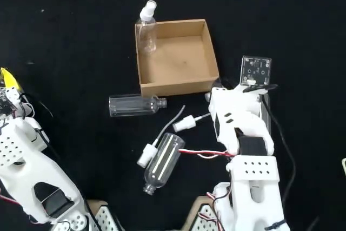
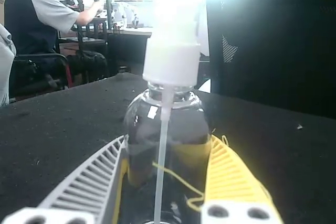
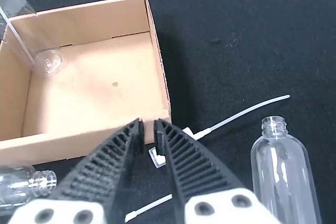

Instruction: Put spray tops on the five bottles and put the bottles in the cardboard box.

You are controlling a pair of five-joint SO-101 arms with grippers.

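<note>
The cardboard box (image 1: 208, 52) (image 3: 157, 72) stands open at the table's middle back. One capped bottle (image 1: 146, 30) (image 3: 13, 11) stands in its far left corner. My left gripper (image 2: 168, 142) (image 1: 7, 83), at the table's left edge, is shut on another bottle (image 2: 165, 129) with a white spray top (image 2: 172, 61). Two uncapped bottles lie in front of the box, one (image 1: 135, 105) (image 3: 21, 184) near its front wall, the other (image 1: 162, 160) (image 3: 281, 166) closer to me, and a third lies under my right arm. Two loose spray tops (image 1: 185, 123) (image 1: 145, 156) lie between them. My right gripper (image 3: 147, 125) (image 1: 213, 94) hovers shut and empty by the box's front right corner, above a spray top (image 3: 197, 132).
The small circuit board (image 1: 255, 71) right of the box is the camera on my right arm. Red and white cables (image 1: 203, 154) run from that arm toward the nearer bottle. Bare black table lies left of and behind the box.
</note>
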